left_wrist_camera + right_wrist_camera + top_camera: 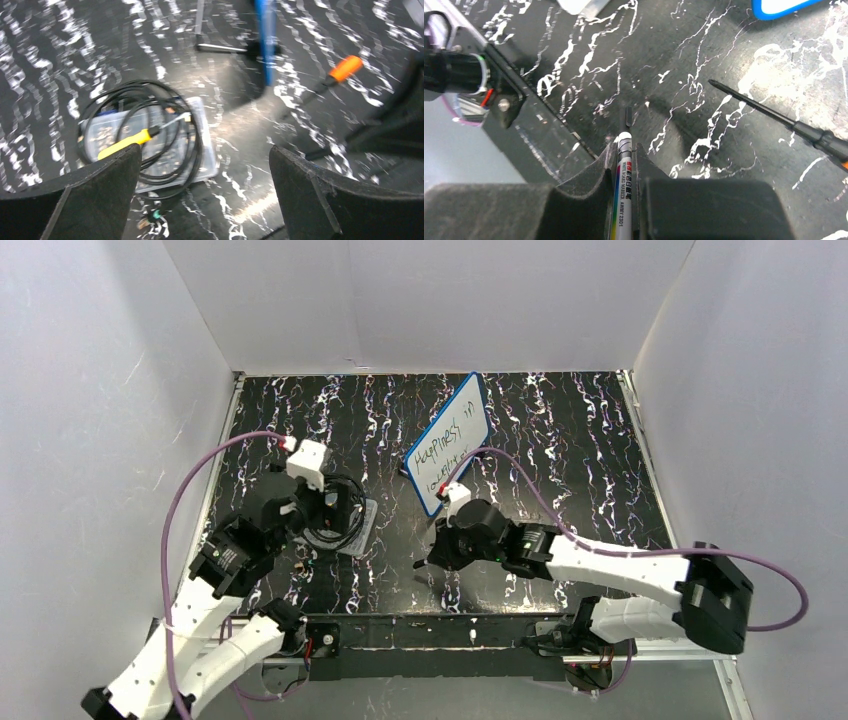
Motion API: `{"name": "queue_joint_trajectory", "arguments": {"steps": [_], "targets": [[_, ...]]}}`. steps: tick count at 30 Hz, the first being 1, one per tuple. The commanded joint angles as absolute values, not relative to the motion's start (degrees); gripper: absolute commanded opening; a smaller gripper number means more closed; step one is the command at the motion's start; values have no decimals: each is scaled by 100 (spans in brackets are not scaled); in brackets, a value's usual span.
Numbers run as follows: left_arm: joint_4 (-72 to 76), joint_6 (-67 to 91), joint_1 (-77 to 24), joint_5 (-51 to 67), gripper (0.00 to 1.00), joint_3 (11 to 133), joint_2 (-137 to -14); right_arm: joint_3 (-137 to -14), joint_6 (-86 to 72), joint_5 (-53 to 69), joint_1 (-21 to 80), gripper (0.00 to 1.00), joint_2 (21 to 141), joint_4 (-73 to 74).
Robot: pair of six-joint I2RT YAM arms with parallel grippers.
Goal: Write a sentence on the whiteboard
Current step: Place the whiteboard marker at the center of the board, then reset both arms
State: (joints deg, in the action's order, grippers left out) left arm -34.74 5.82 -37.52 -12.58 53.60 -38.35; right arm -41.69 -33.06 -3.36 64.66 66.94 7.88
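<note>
Marker [621,200] pinched in our right gripper [623,150], left gripper [204,155] spread wide; let's hold the tip clear of the whiteboard [472,390], sparing the sentence [445,440].

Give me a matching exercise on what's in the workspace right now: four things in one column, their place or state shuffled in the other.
1 white rectangular whiteboard with blue rim
2 white whiteboard marker
3 yellow-handled screwdriver
4 orange-handled screwdriver

A lying on the bare black marbled table
B clamped in the right claw
C on the clear plastic tray with the coiled black cable
D carrying black handwriting

Pairs: 1-D, 2-B, 3-C, 4-A
</note>
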Motion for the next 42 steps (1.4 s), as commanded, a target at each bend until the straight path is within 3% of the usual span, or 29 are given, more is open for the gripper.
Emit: {"name": "queue_joint_trajectory", "arguments": {"steps": [1,8,15,20,25,31,36,42], "targets": [[-3250,550,-2637,-392,98,5142,-3940,-4079,-3265,-608,6487,1,7319,-673],[-2724,860,-1886,0,98,4834,-4297,-4579,-2869,-767,6486,8,8662,-1070],[-2639,890,-1651,-279,98,4645,-4176,-4690,-2734,-933,6486,40,8949,-975],[-2527,1087,-1311,-65,98,4597,-4151,-4404,-2627,-1304,6486,74,8371,-851],[-2479,1262,-985,-1,98,4566,-4207,-4270,-2422,-2070,6471,98,7593,-253],[-2453,1327,-696,244,98,4570,-4295,-4002,-2287,-2704,5846,99,6676,438],[-2530,1337,-572,80,98,4613,-4297,-3750,-1976,-1989,4269,99,6098,669],[-2463,1370,-571,-701,98,4597,-3885,-4245,-1665,-2019,2503,99,5525,1319]]}}
